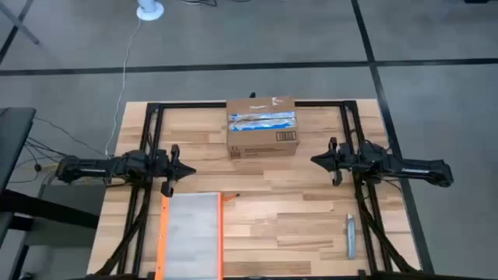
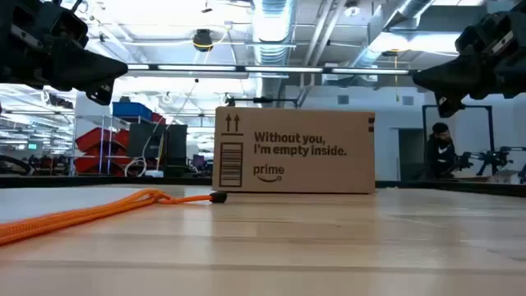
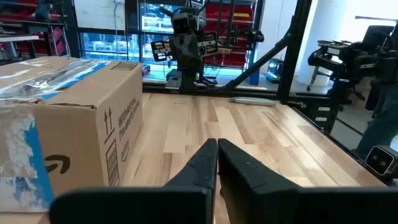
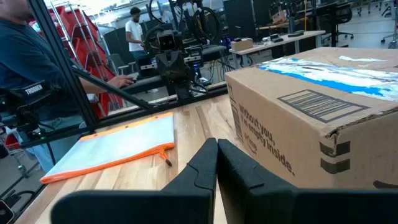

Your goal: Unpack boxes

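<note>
task barely begun, as judged here: the cardboard box (image 1: 262, 125) sits at upper centre of the high view, flaps shut, its blue-and-white tape (image 1: 262, 120) unbroken. box: brown corrugated board, squared edges, matte faces with black print and a barcode; the tape is glossy and wrinkled. left gripper (image 1: 180, 172), centre left, and right gripper (image 1: 319, 161), centre right, hang above the wooden table (image 1: 311, 210), each apart from the box, fingers pressed together on nothing. lower left: a flat clear pouch (image 1: 193, 233) with orange edging. lower right: a slim grey utility knife (image 1: 350, 236), untouched. opening and emptying remain.
</note>
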